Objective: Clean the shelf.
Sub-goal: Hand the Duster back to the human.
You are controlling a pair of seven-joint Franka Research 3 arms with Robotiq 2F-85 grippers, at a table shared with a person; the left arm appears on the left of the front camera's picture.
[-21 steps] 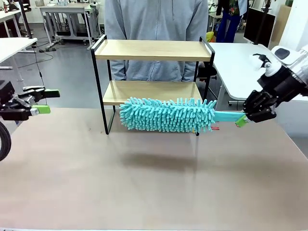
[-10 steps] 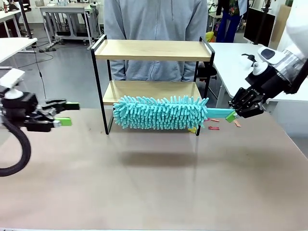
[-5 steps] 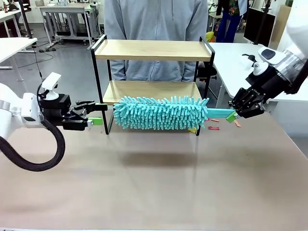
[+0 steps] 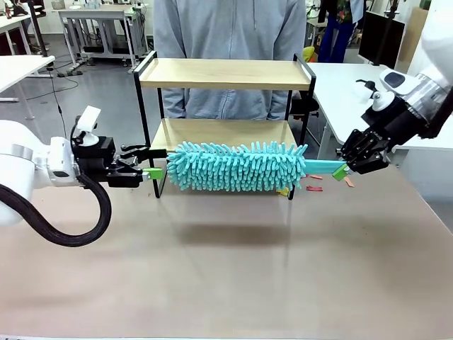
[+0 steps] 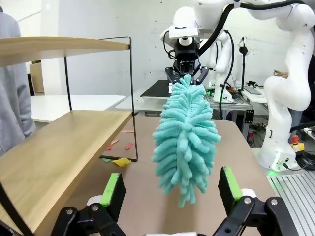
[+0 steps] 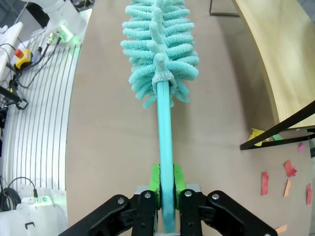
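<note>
The shelf stands at the table's far side, two light wooden boards in a black frame; its lower board is bare. A teal fluffy duster hangs level in front of the lower board. My right gripper is shut on the duster's teal handle at the right. My left gripper is open at the duster's left tip, with one green pad on each side of the tip, apart from it.
Small red, orange and yellow paper scraps lie on the table by the shelf's right legs. A person in a grey hoodie stands behind the shelf. The brown tabletop in front is bare.
My left arm has swung in from the left edge up to the duster's tip, jaws still open. The duster first shifted left and slightly up, then stayed still in the right gripper.
</note>
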